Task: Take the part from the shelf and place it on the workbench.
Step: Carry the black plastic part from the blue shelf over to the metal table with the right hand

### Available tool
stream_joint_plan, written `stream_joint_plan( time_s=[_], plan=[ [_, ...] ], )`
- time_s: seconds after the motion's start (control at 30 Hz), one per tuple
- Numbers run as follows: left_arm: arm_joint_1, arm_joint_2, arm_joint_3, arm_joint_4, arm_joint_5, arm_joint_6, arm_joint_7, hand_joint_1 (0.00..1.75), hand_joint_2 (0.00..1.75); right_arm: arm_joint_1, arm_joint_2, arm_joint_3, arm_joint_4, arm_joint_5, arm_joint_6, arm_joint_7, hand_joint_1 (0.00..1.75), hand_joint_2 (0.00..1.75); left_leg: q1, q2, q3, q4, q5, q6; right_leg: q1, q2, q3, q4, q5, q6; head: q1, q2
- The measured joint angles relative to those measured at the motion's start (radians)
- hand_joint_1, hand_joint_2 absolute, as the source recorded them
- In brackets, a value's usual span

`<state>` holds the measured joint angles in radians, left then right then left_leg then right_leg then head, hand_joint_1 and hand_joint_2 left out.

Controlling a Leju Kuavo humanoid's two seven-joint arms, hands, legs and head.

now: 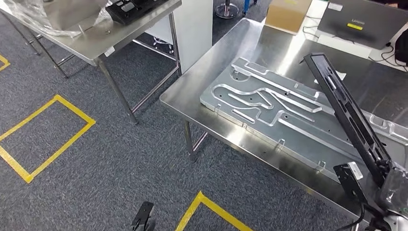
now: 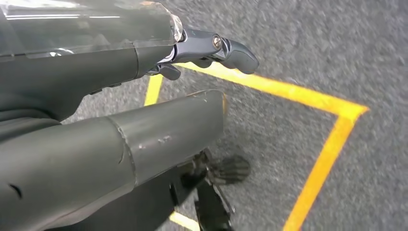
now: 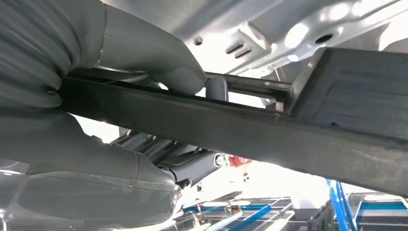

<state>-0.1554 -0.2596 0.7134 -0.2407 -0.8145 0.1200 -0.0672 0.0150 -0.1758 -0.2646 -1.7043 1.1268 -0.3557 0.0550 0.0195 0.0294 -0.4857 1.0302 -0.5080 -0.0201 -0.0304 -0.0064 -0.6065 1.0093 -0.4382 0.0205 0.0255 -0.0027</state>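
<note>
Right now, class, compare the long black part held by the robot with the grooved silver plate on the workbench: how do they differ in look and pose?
The black part is dark, narrow and bar-like; the silver plate is pale, broad metal cut with winding grooves. The black part slants up above the workbench, gripped by the right hand; the silver plate lies flat on it, untouched. Both are long, machined-looking pieces with slots.
</note>
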Motion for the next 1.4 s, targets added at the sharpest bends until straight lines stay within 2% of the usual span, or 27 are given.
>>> stream_joint_plan(
  time_s=[0.07, 0.1, 0.13, 0.17, 0.2, 0.23, 0.27, 0.3, 0.37, 0.4, 0.43, 0.5, 0.53, 0.57, 0.6, 0.63, 0.67, 0.7, 0.73, 0.8, 0.83, 0.87, 0.97, 1.0, 1.03, 1.23, 1.4],
  plan=[
    [-0.003, -0.001, 0.000, 0.000, 0.000, -0.002, -0.001, 0.00, 0.00, -0.006, 0.001, 0.003, -0.002, 0.003, 0.000, 0.000, 1.75, 1.75, 0.003, -0.009, -0.072, 0.121, -0.001, -0.003, 0.004, 0.005, 0.028, -0.001, -0.019, -0.017, -0.005, 0.000],
    [-0.002, -0.001, 0.000, 0.000, 0.000, -0.002, -0.001, 0.00, 0.00, -0.009, 0.002, 0.005, -0.002, 0.003, 0.000, 0.000, 1.75, 1.75, 0.002, -0.014, -0.123, 0.192, -0.017, -0.003, 0.007, 0.007, 0.042, -0.001, -0.031, -0.023, -0.008, 0.000],
    [0.000, 0.000, 0.000, 0.000, 0.000, -0.002, 0.000, 0.00, 0.00, -0.011, 0.002, 0.006, -0.002, 0.003, 0.000, 0.000, 1.75, 1.75, 0.001, -0.017, -0.174, 0.250, -0.047, -0.001, 0.010, 0.011, 0.056, -0.001, -0.044, -0.026, -0.010, 0.000],
    [0.003, 0.000, 0.000, 0.000, 0.000, -0.002, 0.000, 0.00, 0.00, -0.011, 0.003, 0.007, -0.001, 0.003, 0.000, 0.000, 1.75, 1.75, -0.002, -0.018, -0.215, 0.282, -0.082, 0.001, 0.012, 0.016, 0.073, -0.002, -0.058, -0.028, -0.012, 0.000],
    [0.006, 0.000, 0.000, 0.000, 0.000, -0.002, 0.000, 0.00, 0.00, -0.011, 0.004, 0.007, -0.001, 0.003, 0.000, 0.000, 1.75, 1.75, -0.006, -0.019, -0.244, 0.285, -0.110, 0.006, 0.015, 0.021, 0.092, -0.002, -0.073, -0.029, -0.012, 0.000],
    [0.008, 0.001, 0.001, 0.000, 0.000, -0.002, 0.000, 0.00, 0.00, -0.011, 0.004, 0.008, 0.000, 0.003, 0.000, 0.000, 1.75, 1.75, -0.011, -0.020, -0.260, 0.260, -0.119, 0.014, 0.016, 0.026, 0.113, -0.002, -0.088, -0.030, -0.012, 0.000],
    [0.009, 0.001, 0.001, 0.000, 0.000, -0.002, 0.000, 0.00, 0.00, -0.011, 0.004, 0.009, 0.000, 0.004, 0.000, 0.000, 1.75, 1.75, -0.018, -0.021, -0.265, 0.212, -0.098, 0.024, 0.018, 0.030, 0.134, -0.003, -0.105, -0.029, -0.012, 0.000],
    [0.011, 0.002, 0.001, 0.000, -0.001, -0.002, 0.001, 0.00, 0.00, -0.011, 0.005, 0.011, 0.002, 0.004, 0.000, 0.000, 1.75, 1.75, -0.027, -0.024, -0.264, 0.147, -0.030, 0.037, 0.018, 0.033, 0.151, -0.004, -0.121, -0.029, -0.013, 0.000],
    [0.014, 0.006, 0.003, 0.000, -0.001, -0.001, 0.001, 0.00, 0.00, -0.012, 0.008, 0.015, 0.008, 0.004, 0.000, 0.001, 1.75, 1.75, -0.044, -0.038, -0.258, 0.032, 0.135, 0.059, 0.020, 0.041, 0.178, -0.007, -0.149, -0.020, -0.012, 0.000],
    [0.015, 0.008, 0.004, 0.000, -0.002, -0.002, 0.001, 0.00, 0.00, -0.012, 0.009, 0.017, 0.011, 0.004, 0.000, 0.002, 1.75, 1.75, -0.049, -0.044, -0.254, 0.002, 0.191, 0.065, 0.019, 0.046, 0.188, -0.014, -0.158, -0.014, -0.012, 0.000],
    [0.015, 0.009, 0.004, 0.000, -0.002, -0.001, 0.001, 0.00, 0.00, -0.013, 0.010, 0.018, 0.014, 0.005, 0.000, 0.003, 1.75, 1.75, -0.051, -0.046, -0.249, -0.010, 0.208, 0.067, 0.020, 0.050, 0.199, -0.025, -0.164, -0.007, -0.012, 0.000],
    [0.010, 0.008, 0.005, 0.000, -0.002, -0.001, -0.001, 0.00, 0.00, -0.015, 0.009, 0.020, 0.013, 0.006, 0.000, 0.004, 1.75, 1.75, -0.046, -0.043, -0.229, -0.022, 0.197, 0.071, 0.019, 0.046, 0.221, -0.045, -0.176, 0.004, -0.013, 0.000],
    [0.006, 0.007, 0.005, 0.000, -0.002, 0.000, -0.003, 0.00, 0.00, -0.017, 0.008, 0.020, 0.013, 0.007, 0.000, 0.004, 1.75, 1.75, -0.043, -0.042, -0.216, -0.032, 0.191, 0.075, 0.019, 0.037, 0.218, -0.030, -0.186, 0.009, -0.011, 0.000],
    [0.003, 0.006, 0.005, 0.000, -0.002, 0.001, -0.005, 0.00, 0.00, -0.019, 0.007, 0.021, 0.013, 0.008, 0.000, 0.004, 1.75, 1.75, -0.040, -0.042, -0.202, -0.042, 0.183, 0.077, 0.019, 0.028, 0.197, 0.011, -0.204, 0.012, -0.010, 0.000],
    [0.001, 0.006, 0.005, 0.000, -0.002, 0.003, -0.006, 0.00, 0.00, -0.019, 0.007, 0.023, 0.015, 0.010, 0.001, 0.004, 1.75, 1.75, -0.039, -0.042, -0.190, -0.047, 0.175, 0.079, 0.018, 0.020, 0.155, 0.079, -0.226, 0.014, -0.008, 0.000],
    [0.000, 0.005, 0.005, 0.000, -0.002, 0.005, -0.006, 0.00, 0.00, -0.020, 0.008, 0.026, 0.018, 0.013, 0.003, 0.005, 1.75, 1.75, -0.039, -0.042, -0.179, -0.051, 0.166, 0.080, 0.018, 0.017, 0.101, 0.156, -0.247, 0.015, -0.008, 0.000],
    [0.001, 0.005, 0.005, 0.000, -0.002, 0.007, -0.006, 0.00, 0.00, -0.019, 0.008, 0.028, 0.021, 0.017, 0.006, 0.006, 1.75, 1.75, -0.039, -0.043, -0.168, -0.052, 0.155, 0.079, 0.017, 0.017, 0.048, 0.219, -0.254, 0.017, -0.008, 0.000],
    [0.004, 0.004, 0.006, 0.000, -0.003, 0.009, -0.004, 0.00, 0.00, -0.017, 0.008, 0.030, 0.025, 0.021, 0.010, 0.008, 1.75, 1.75, -0.038, -0.043, -0.156, -0.051, 0.145, 0.078, 0.016, 0.017, 0.007, 0.251, -0.238, 0.019, -0.008, 0.000],
    [0.006, 0.004, 0.006, 0.000, -0.003, 0.009, -0.004, 0.00, 0.00, -0.015, 0.009, 0.032, 0.029, 0.024, 0.014, 0.009, 1.75, 1.75, -0.038, -0.043, -0.143, -0.050, 0.133, 0.076, 0.015, 0.016, -0.015, 0.241, -0.198, 0.023, -0.008, 0.000],
    [0.009, 0.001, 0.006, 0.000, -0.003, 0.009, -0.003, 0.00, 0.00, -0.013, 0.009, 0.033, 0.034, 0.026, 0.018, 0.010, 1.75, 1.75, -0.039, -0.044, -0.119, -0.046, 0.111, 0.069, 0.010, 0.011, -0.009, 0.129, -0.078, 0.031, -0.008, 0.000],
    [0.009, 0.000, 0.007, 0.000, -0.003, 0.010, -0.003, 0.00, 0.00, -0.013, 0.009, 0.034, 0.036, 0.026, 0.018, 0.010, 1.75, 1.75, -0.040, -0.044, -0.109, -0.042, 0.101, 0.065, 0.011, 0.008, 0.004, 0.070, -0.034, 0.031, -0.008, 0.000],
    [0.007, 0.000, 0.007, 0.000, -0.003, 0.010, -0.003, 0.00, 0.00, -0.014, 0.010, 0.035, 0.037, 0.026, 0.018, 0.010, 1.75, 1.75, -0.042, -0.046, -0.103, -0.039, 0.093, 0.061, 0.011, 0.006, 0.016, 0.026, -0.010, 0.026, -0.008, 0.000],
    [0.002, 0.000, 0.007, 0.000, -0.003, 0.012, -0.002, 0.00, 0.00, -0.015, 0.011, 0.039, 0.039, 0.026, 0.019, 0.011, 1.75, 1.75, -0.046, -0.047, -0.101, -0.032, 0.084, 0.075, 0.014, 0.007, 0.028, -0.005, -0.011, 0.009, -0.014, 0.000],
    [0.002, 0.000, 0.007, 0.000, -0.003, 0.012, -0.002, 0.00, 0.00, -0.015, 0.012, 0.039, 0.039, 0.026, 0.019, 0.012, 1.75, 1.75, -0.046, -0.045, -0.099, -0.032, 0.083, 0.080, 0.016, 0.009, 0.028, -0.006, -0.011, 0.008, -0.017, 0.000],
    [0.002, 0.000, 0.008, 0.000, -0.003, 0.011, -0.002, 0.00, 0.00, -0.015, 0.012, 0.039, 0.040, 0.026, 0.019, 0.012, 1.75, 1.75, -0.045, -0.044, -0.098, -0.033, 0.082, 0.079, 0.018, 0.010, 0.029, -0.006, -0.013, 0.005, -0.017, 0.000],
    [0.001, -0.001, 0.008, 0.000, -0.003, 0.011, -0.003, 0.00, 0.00, -0.015, 0.012, 0.041, 0.040, 0.026, 0.019, 0.012, 1.75, 1.75, -0.038, -0.041, -0.091, -0.036, 0.078, 0.059, 0.027, 0.011, 0.035, -0.005, -0.019, -0.006, -0.017, 0.000],
    [0.000, -0.001, 0.008, 0.000, -0.003, 0.011, -0.003, 0.00, 0.00, -0.017, 0.012, 0.044, 0.040, 0.027, 0.026, 0.006, 1.75, 1.75, -0.035, -0.041, -0.091, -0.036, 0.077, 0.051, 0.027, 0.011, 0.037, -0.005, -0.019, -0.007, -0.017, 0.000]
  ],
)
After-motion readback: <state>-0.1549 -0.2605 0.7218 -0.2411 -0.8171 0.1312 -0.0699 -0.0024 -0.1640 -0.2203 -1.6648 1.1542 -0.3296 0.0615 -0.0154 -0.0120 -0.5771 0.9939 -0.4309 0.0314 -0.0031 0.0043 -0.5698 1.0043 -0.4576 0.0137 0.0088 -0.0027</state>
